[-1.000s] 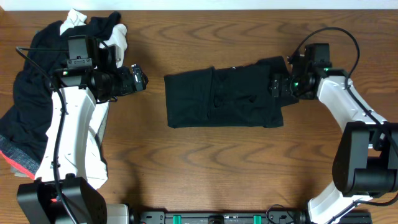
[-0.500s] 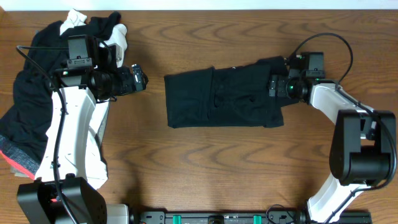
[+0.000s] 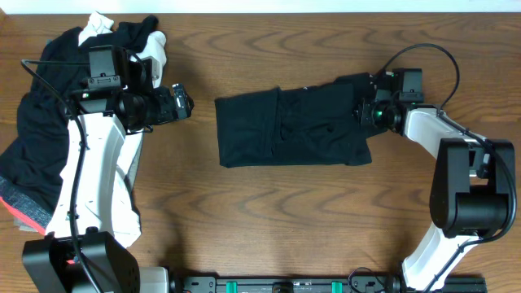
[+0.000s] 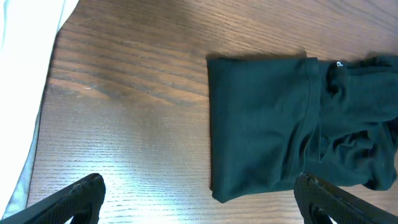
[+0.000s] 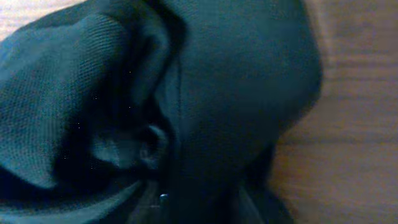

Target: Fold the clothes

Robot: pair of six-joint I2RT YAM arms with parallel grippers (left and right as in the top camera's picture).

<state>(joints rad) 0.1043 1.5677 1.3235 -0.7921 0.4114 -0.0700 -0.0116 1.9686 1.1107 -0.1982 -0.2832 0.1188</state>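
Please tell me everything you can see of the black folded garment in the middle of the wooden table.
The black fabric garment lies flat on the brown wooden table, folded into a rough rectangle. Its left part is smooth with a straight edge; its right part is wrinkled, with a bunched corner at the upper right. The cloth looks soft and finely knit. The right gripper is at that bunched edge; whether it pinches the cloth cannot be told.

Brown wood-grain worktop [image 3: 285, 220] fills the view, soft glare across the boards, a pale strip [image 3: 326, 6] running along its far edge.
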